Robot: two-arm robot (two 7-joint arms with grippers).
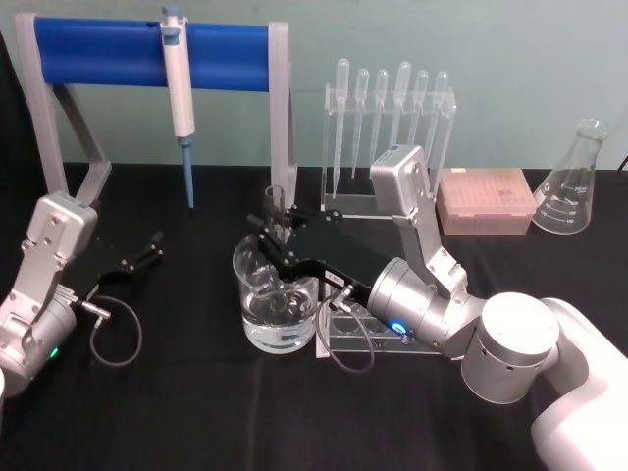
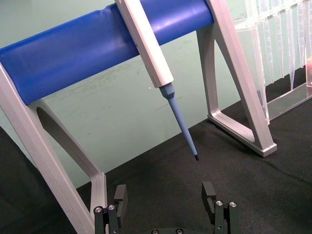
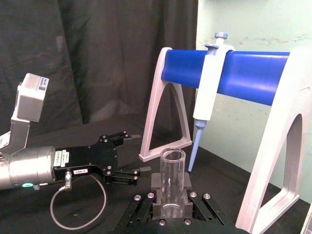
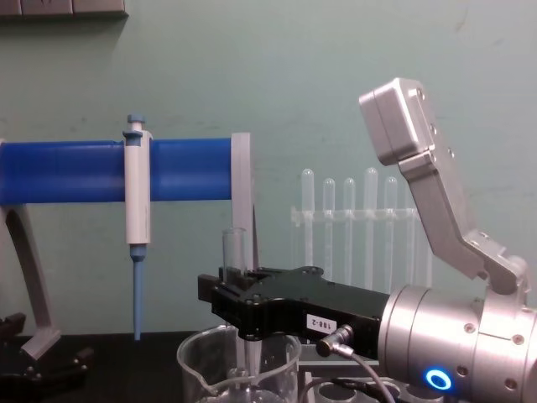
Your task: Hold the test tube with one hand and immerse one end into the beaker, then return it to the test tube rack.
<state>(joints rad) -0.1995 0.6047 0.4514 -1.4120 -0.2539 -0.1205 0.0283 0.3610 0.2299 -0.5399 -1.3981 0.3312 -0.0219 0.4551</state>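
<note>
Test tube (image 1: 275,208) of long clear glass, one only, is held upright by the black flat right gripper (image 1: 276,228), jaws closed on it, over the single wide glass beaker (image 1: 280,299). In the chest view its lower end is seen inside the rim. Black left gripper (image 1: 147,250) is parked at the left, jaws wide; bare black table (image 1: 196,392) lies between.

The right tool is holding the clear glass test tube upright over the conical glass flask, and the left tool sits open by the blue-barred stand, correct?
Wrong vessel: the head view shows the right tool holding the clear glass test tube upright over the wide clear glass beaker; the conical glass flask stands apart. The left tool does sit open by the blue-barred stand.
</note>
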